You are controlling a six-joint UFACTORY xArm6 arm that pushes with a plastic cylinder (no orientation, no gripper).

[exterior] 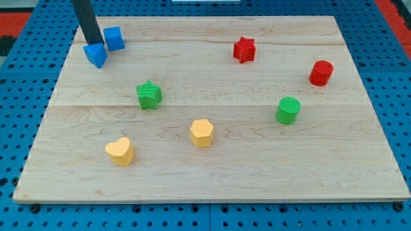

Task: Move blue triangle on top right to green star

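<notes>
The blue triangle (96, 55) lies near the board's top left corner. My tip (94, 43) stands at its upper edge, touching it or nearly so. A blue cube (113, 38) sits just to the right of the rod, close to the triangle. The green star (149, 95) lies below and to the right of the triangle, some way off.
A red star (244, 49) sits at the top, right of centre. A red cylinder (320, 73) and a green cylinder (288, 110) are at the right. A yellow hexagon (201, 133) and a yellow heart (120, 151) lie towards the bottom. The wooden board (212, 179) rests on blue pegboard.
</notes>
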